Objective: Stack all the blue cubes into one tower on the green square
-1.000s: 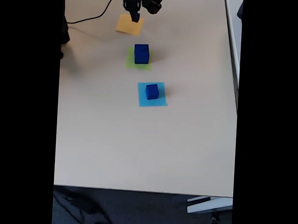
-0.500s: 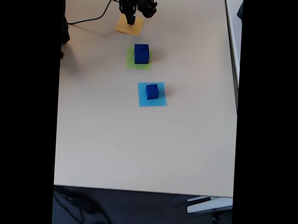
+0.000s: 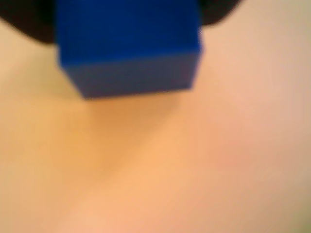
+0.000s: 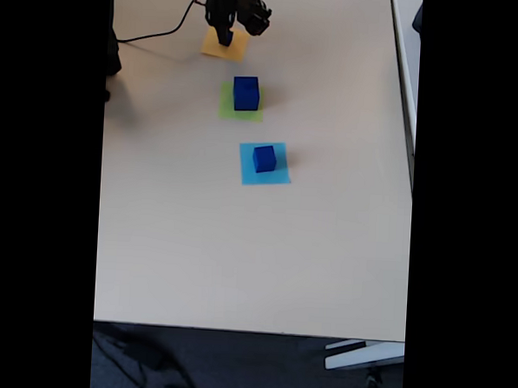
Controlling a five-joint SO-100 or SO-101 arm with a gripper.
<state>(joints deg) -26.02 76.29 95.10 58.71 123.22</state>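
Orange-yellow square (image 4: 234,47), light-blue square (image 4: 273,173), cable (image 4: 159,32)

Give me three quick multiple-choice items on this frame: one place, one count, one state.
1. Where does the larger dark-blue solid cube stand?
A. on the flat lime-green square patch
B. on the flat orange-yellow square patch
C. on bare table

2. How many flat coloured patches lie on the pale table in the fixed view?
A. one
B. two
C. three

3. What state is the smaller dark-blue solid cube in?
A. stacked on the larger cube
B. resting alone on the flat light-blue square patch
C. lying off the table

Answers: 1 A, green shows around its base. 2 C, orange-yellow, green and light-blue. 3 B, it sits on light-blue, apart from the larger cube.
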